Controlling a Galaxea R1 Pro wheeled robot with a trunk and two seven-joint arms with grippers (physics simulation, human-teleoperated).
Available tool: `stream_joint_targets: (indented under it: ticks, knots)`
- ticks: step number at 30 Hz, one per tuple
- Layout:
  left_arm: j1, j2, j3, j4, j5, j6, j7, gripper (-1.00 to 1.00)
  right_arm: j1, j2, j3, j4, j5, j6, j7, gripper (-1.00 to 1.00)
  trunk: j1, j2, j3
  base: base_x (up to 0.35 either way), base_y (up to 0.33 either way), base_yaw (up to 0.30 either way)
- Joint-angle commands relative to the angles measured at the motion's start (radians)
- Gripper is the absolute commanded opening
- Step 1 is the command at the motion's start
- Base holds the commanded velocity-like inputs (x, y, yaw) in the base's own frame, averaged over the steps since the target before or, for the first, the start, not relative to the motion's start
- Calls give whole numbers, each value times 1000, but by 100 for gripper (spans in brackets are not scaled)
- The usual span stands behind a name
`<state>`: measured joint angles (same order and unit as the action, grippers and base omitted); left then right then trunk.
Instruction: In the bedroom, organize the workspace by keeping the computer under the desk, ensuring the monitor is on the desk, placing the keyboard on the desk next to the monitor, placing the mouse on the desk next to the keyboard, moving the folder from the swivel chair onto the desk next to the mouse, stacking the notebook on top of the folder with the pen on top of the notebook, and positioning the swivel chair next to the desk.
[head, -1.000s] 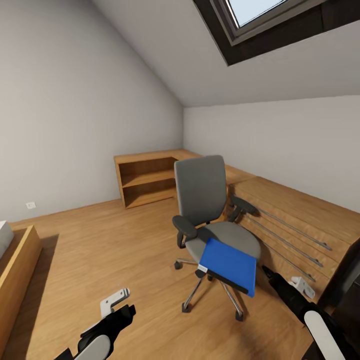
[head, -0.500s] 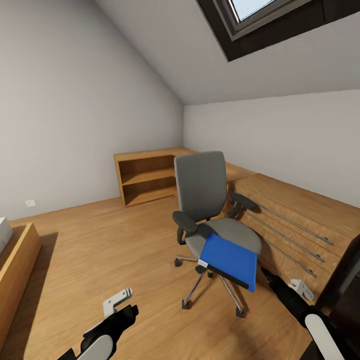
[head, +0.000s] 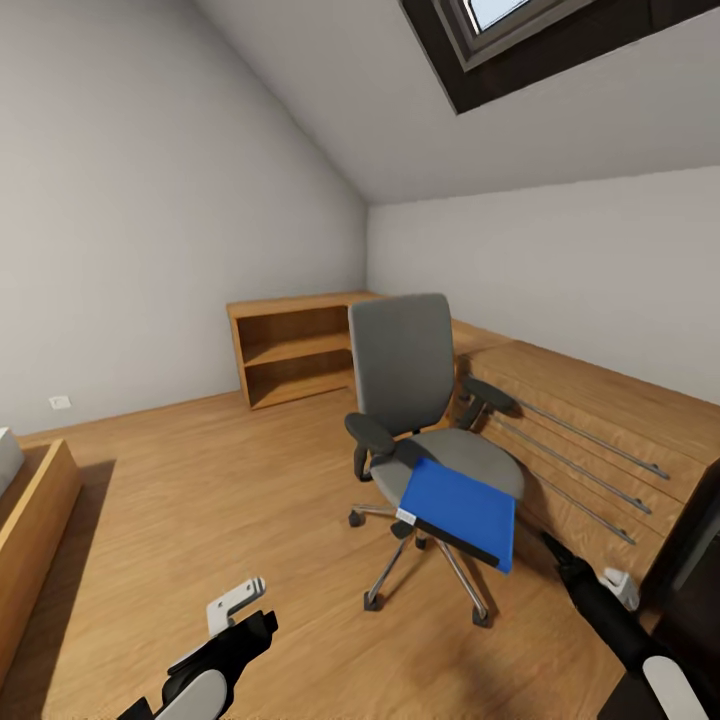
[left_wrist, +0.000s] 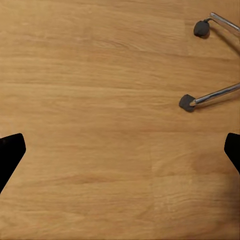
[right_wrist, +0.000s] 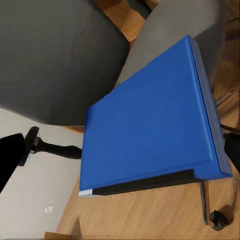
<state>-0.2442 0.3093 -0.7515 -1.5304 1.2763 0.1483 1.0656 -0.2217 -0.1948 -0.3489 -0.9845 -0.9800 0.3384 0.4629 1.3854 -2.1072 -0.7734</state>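
The folder (head: 460, 512) lies on the front of the swivel chair (head: 405, 385) seat, overhanging its front edge with the black spine and small white label toward the robot. The chair stands on the light wood floor (head: 200, 500) near the middle of the head view, its chrome base and castors below. At the chair's 2 o'clock a long light-wood drawer chest (head: 590, 440) with thin metal handles runs along the low wall, close beside the armrest. At its 11 o'clock an open wooden shelf unit (head: 295, 355) sits in the corner. A wooden bed frame (head: 35, 520) edges in at 9 o'clock.

The right gripper (head: 558, 550) points toward the folder from 4 o'clock, near it but apart; its fingers (right_wrist: 10, 150) stand spread wide. The left gripper (head: 240, 605) hangs low at 7 o'clock over bare floor, likewise parted, with two chair castors (left_wrist: 187, 102) ahead.
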Motion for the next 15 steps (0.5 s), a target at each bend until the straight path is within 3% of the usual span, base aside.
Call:
stream_joint_targets:
  ticks: [1,8,15]
  knots:
    - [-1,1,-1,0,0,8,5,100,-1,0,-6,8,-14,14,18,100,4,-8,-4,0,0,0]
    - [-1,0,-2,2,-1,8,5,100,-1,-1,-35,51,-78,59,83,100,31,-57,-26,0,0,0]
    - [-1,-1,-3,2,-1,8,5,100,-1,-6,-53,84,-146,101,94,100,57,-106,-48,0,0,0]
